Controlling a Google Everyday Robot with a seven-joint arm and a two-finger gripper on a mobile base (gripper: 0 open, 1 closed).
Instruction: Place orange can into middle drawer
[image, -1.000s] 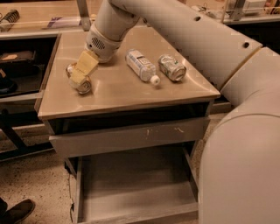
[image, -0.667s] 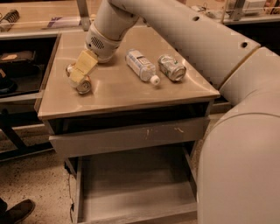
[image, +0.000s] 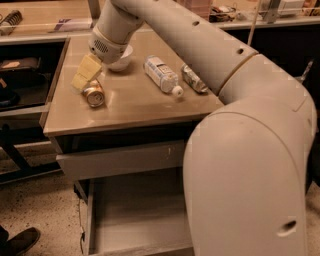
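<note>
Office or lab: desk (image: 130, 107) with drawers, speckled floor (image: 35, 200) beside it, cluttered counter (image: 45, 22) behind it, gripper (image: 84, 77) over the desk's left side

Gripper (image: 86, 75) sits at the orange can's (image: 93, 94) far end, covering it; arm (image: 240, 150) hides the drawer's (image: 135, 215) right side and half the bowl (image: 122, 63).

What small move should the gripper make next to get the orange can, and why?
Probably lower the gripper slightly onto the small orange-copper drink can and grasp it. The can lies on its side on the tan tabletop, right at the gripper's tip, not lifted, while the wide grey metal drawer below stands open.
</note>
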